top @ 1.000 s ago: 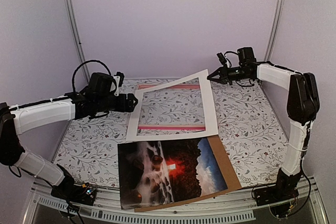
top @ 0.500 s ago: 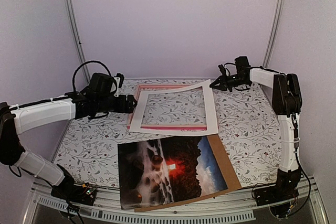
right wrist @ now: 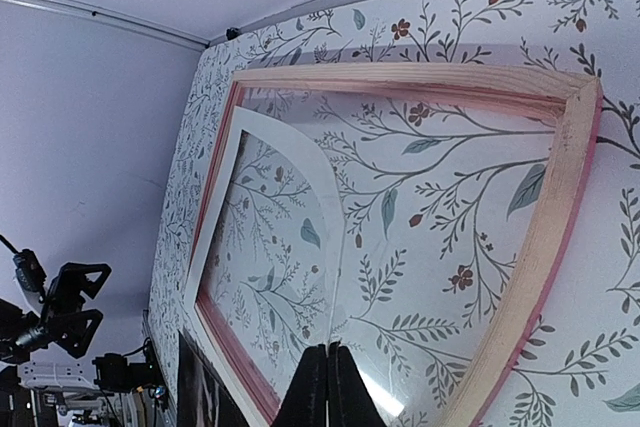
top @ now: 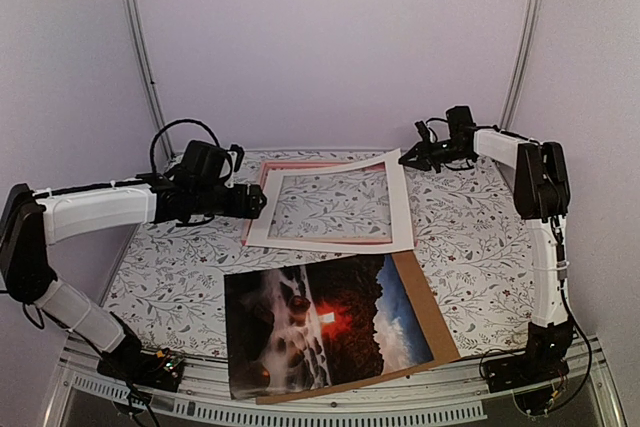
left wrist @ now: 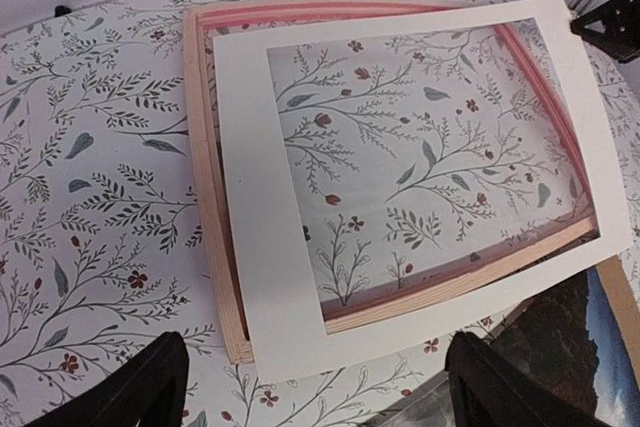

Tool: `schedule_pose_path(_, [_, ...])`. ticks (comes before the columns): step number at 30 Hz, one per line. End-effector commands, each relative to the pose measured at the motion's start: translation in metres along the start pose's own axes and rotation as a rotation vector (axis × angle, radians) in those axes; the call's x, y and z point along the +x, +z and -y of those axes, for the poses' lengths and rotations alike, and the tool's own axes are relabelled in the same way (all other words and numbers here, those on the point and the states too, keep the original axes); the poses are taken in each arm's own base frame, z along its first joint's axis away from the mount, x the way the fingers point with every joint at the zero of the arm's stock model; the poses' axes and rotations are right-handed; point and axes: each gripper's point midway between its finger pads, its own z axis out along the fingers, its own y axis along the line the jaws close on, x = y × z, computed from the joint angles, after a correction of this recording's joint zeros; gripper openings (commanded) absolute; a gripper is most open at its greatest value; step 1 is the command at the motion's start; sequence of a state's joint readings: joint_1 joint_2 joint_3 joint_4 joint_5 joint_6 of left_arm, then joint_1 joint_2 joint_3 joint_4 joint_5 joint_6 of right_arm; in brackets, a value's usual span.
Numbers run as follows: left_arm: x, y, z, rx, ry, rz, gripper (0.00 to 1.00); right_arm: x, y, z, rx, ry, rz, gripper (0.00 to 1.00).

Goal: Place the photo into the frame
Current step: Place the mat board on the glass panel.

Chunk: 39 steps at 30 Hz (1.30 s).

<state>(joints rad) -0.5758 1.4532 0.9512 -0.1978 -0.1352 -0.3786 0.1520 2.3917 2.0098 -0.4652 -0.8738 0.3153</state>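
The photo [top: 325, 325] – dark rocks, misty water, a red glow at its centre – lies face up on the brown backing board [top: 430, 319] at the near edge of the floral-covered table [top: 470, 237], between the bases of my two arms and outside the frame [left wrist: 205, 207]. The frame sits flat farther back on the table, just beyond the photo's far edge, with pale wood on its inner faces and pink along its rails. Through it I can see only the leaf-and-flower pattern of the table cover. The white mat [left wrist: 268, 247] lies askew on top of the frame, its opening over the frame's opening and its near right corner hanging past the frame toward the photo. On my overhead view the right gripper [top: 404, 157] is at the mat's far right corner, and that corner stands a little off the frame. From the right wrist the two fingers [right wrist: 312, 392] are pressed together with the mat's thin edge running up between them – a pinch on the mat. The left gripper [top: 252, 199] hovers just beside the frame's left rail with its jaws spread wide and nothing between them. Its dark fingertips [left wrist: 150, 387] show at the bottom corners of the left wrist view, above the table cover and clear of the frame.
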Motion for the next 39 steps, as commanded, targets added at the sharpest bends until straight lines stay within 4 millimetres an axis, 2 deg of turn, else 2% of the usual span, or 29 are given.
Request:
schedule_pose_path(1, [-0.008,0.003,0.004,0.020,-0.015,0.013,0.92,0.007,0.004,0.005,-0.018,0.009,-0.022,0.01])
schedule_pose_path(6, [-0.001,0.011,0.006,0.034,-0.024,-0.008,0.92,0.005,0.000,0.002,0.002,-0.002,0.000,0.00])
schedule_pose_path(11, [0.007,0.017,0.006,0.032,-0.021,-0.032,0.92,-0.007,-0.005,-0.001,0.031,-0.027,0.036,0.00])
schedule_pose_path(27, [0.010,0.023,0.002,0.007,-0.003,-0.048,0.92,-0.036,0.005,-0.004,-0.015,-0.103,0.071,0.00])
schedule_pose_path(33, [0.012,0.027,0.001,-0.003,0.000,-0.059,0.92,-0.037,0.010,-0.003,-0.042,-0.104,0.068,0.00])
schedule_pose_path(39, [0.014,0.029,-0.001,-0.011,0.004,-0.068,0.92,-0.034,0.018,0.006,-0.043,-0.103,0.052,0.00])
